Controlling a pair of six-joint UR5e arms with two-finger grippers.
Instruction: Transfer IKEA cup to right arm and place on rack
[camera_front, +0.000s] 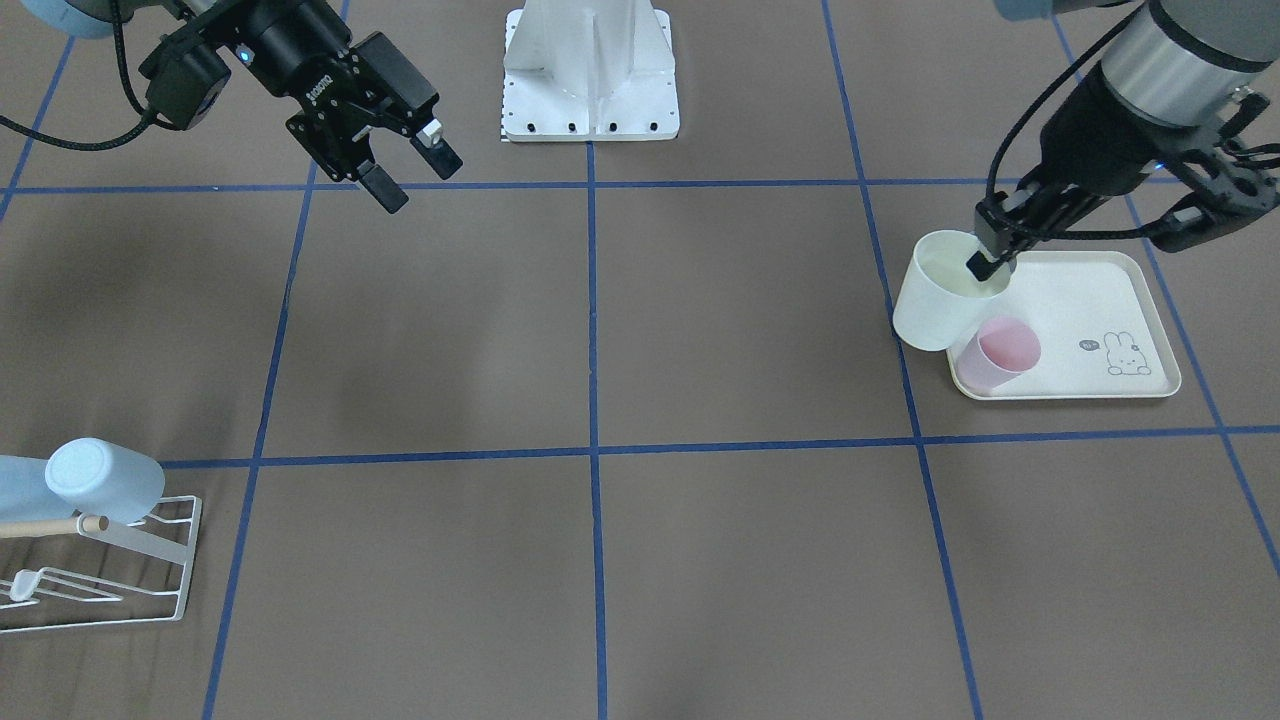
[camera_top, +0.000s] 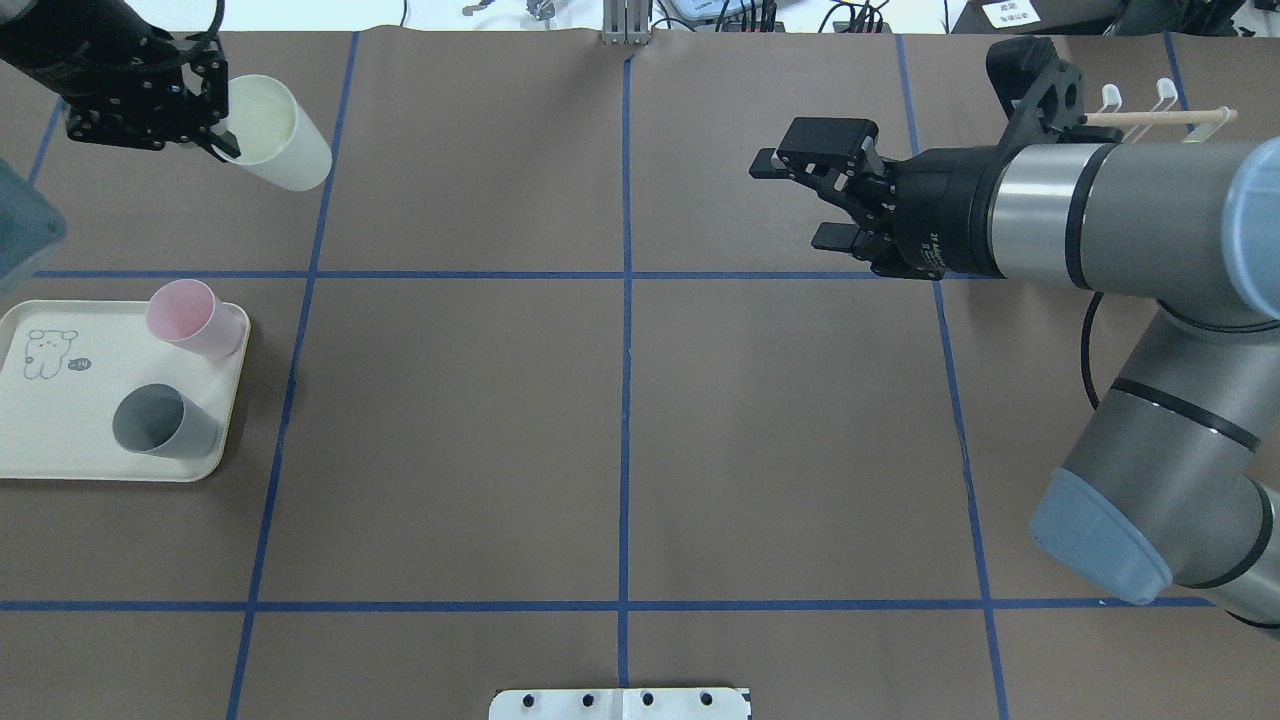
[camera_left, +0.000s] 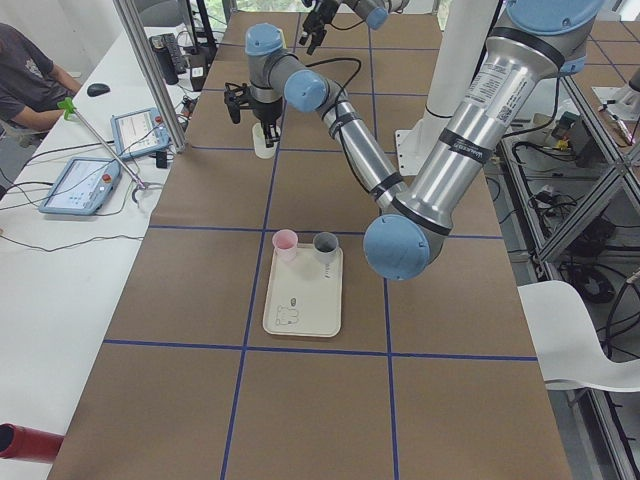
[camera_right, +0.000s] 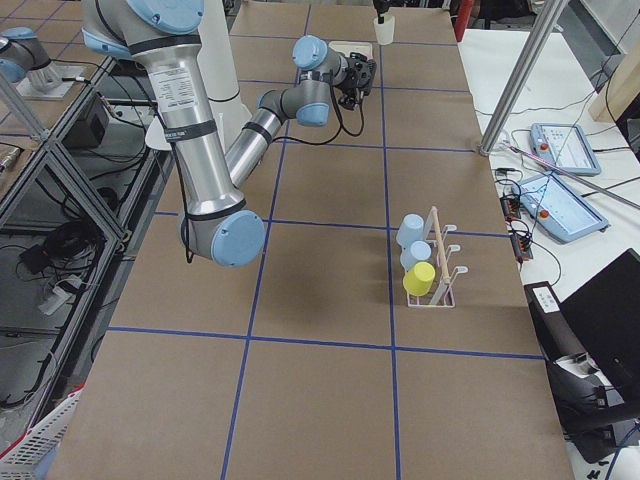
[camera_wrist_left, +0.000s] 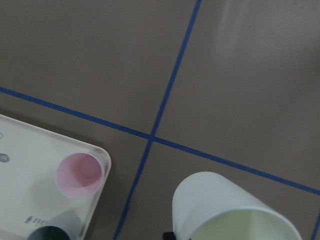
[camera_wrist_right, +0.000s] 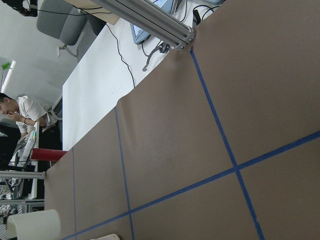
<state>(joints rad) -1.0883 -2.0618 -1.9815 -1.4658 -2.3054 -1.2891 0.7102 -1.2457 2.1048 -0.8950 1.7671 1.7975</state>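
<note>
Over the desk's left end: the cup hangs tilted from the left hand. It looks lifted clear of the desk, beside the tray where a pink cup and a grey cup stand.
Left hand: pinched onto the cup's rim, one finger inside the mouth and the other outside on the wall.
Right hand: spread wide with nothing in it, well apart from the cup, on the other side of the desk's middle line.
Rack: at the desk's right end, with two blue cups and a yellow one already lying on its prongs.
Feel of the cup: probably light, thin-walled plastic. It should be stiff enough to keep its shape under a squeeze and unlikely to break, but it looks smooth and so likely slippery.
Hold as it stands: a rim pinch on one side probably lets the cup swing.
Where to take hold: the right hand would best close across the outer wall low down, near the base and away from the left fingers. That leaves the mouth free to go over a prong.
Risk: the tapered wall may slide out of a loose grip.
</note>
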